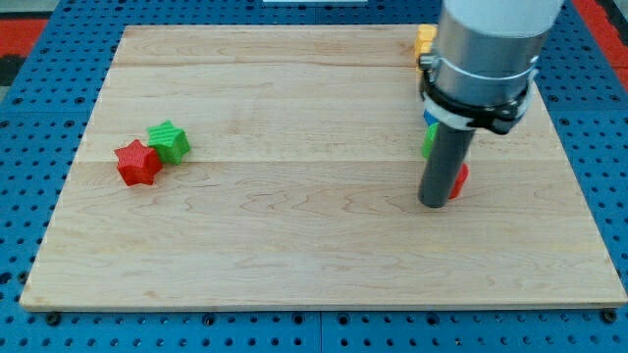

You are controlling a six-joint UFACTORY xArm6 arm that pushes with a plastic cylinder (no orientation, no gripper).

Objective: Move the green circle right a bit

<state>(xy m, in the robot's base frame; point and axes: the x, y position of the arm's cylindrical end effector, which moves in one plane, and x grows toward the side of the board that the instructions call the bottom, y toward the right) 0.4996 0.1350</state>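
My tip (pixel 433 203) rests on the wooden board (pixel 294 216) at the view's right. Behind the rod, a green block (pixel 429 142) shows only as a sliver at the rod's left edge; its shape cannot be made out. A blue block (pixel 429 119) peeks out just above it. A red block (pixel 459 180) shows at the rod's right, touching or very near the tip. The arm hides most of these blocks.
A red star (pixel 137 163) and a green star (pixel 169 140) touch each other at the view's left. A yellow block (pixel 424 41) sits at the board's top edge, partly hidden by the arm. Blue pegboard surrounds the board.
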